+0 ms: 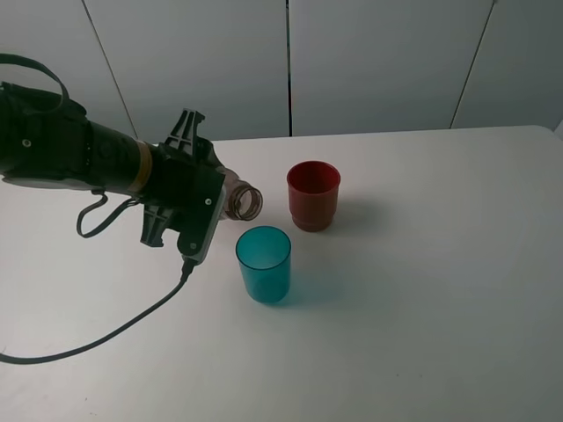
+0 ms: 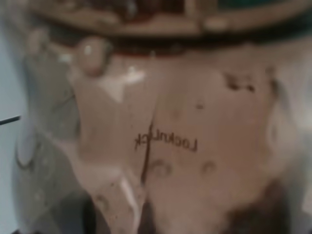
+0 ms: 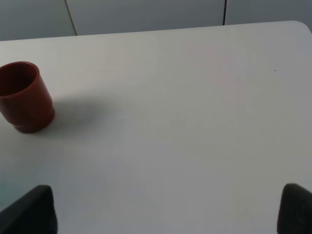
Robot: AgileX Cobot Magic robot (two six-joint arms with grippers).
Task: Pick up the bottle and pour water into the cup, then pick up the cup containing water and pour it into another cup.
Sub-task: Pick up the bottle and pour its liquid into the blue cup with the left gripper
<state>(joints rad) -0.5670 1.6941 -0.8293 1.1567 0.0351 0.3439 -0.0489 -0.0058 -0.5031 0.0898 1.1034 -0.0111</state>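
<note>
Because the bottle is thin clear plastic with an open, capless threaded neck, it will probably flex under a hard squeeze and slide if wet. The stiffer mid-body is therefore the sensible place to hold it. How much water weighs it down cannot be made out. The left gripper is clamped on that body, the bottle tipped over with its mouth pointing away from the wrist. The teal cup stands just below and ahead of the mouth, apart from it, and the red cup sits beyond the mouth, near but not touching. The teal cup looks light and smooth-sided, so a grip round its middle should suit it. The right gripper hangs wide and empty over the table.
</note>
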